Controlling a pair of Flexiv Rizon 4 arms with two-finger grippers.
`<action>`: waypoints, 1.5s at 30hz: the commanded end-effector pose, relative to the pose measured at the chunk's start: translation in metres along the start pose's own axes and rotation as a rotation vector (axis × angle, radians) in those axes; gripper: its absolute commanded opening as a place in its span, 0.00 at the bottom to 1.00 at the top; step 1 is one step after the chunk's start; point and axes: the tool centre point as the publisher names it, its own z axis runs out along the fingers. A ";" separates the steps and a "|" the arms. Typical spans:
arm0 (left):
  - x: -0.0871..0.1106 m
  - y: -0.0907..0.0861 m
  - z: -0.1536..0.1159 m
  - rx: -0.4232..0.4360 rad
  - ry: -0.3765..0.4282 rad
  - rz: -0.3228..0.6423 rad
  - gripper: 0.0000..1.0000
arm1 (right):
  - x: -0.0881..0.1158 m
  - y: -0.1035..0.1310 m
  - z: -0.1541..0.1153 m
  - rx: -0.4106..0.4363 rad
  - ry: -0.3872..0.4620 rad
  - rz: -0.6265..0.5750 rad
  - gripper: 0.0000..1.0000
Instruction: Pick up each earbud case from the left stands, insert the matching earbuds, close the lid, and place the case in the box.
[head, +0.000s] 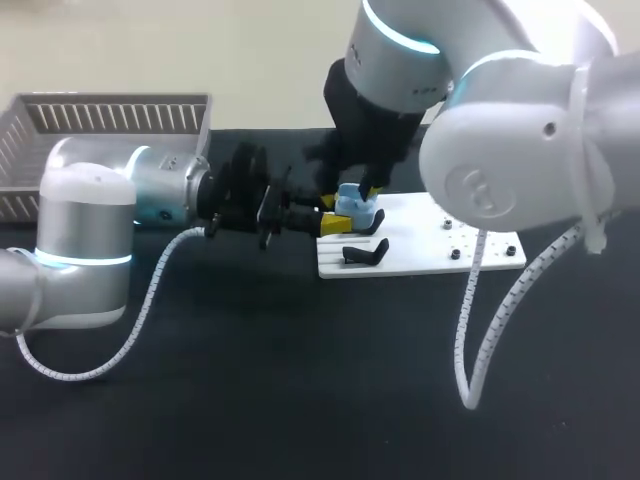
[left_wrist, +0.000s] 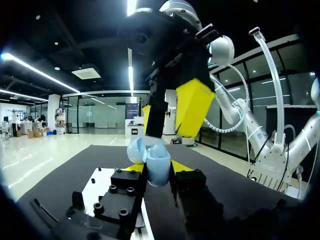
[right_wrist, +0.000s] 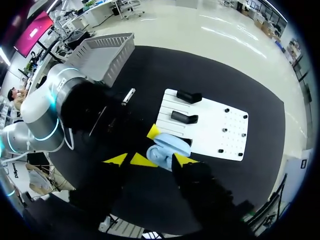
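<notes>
Black tabletop (head: 250, 380); white board (head: 420, 255) ctr; L pincer (left_wrist: 156, 169) grips blue case (head: 355, 208).

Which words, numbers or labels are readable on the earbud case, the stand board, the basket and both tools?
No readable text anywhere.
The light blue earbud case, white stand board and grey basket show no print.
The left tool and right tool: nothing legible on their yellow tips.
</notes>
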 end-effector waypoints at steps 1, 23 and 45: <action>0.001 -0.001 -0.001 -0.002 -0.003 0.003 0.00 | 0.015 -0.005 -0.024 -0.040 -0.024 0.012 1.00; 0.001 -0.001 -0.001 -0.002 -0.003 0.003 0.00 | -0.073 -0.075 -0.005 -0.068 -0.153 0.367 1.00; 0.001 -0.001 -0.001 -0.002 -0.003 0.003 0.00 | -0.040 -0.107 0.037 0.061 0.051 0.440 1.00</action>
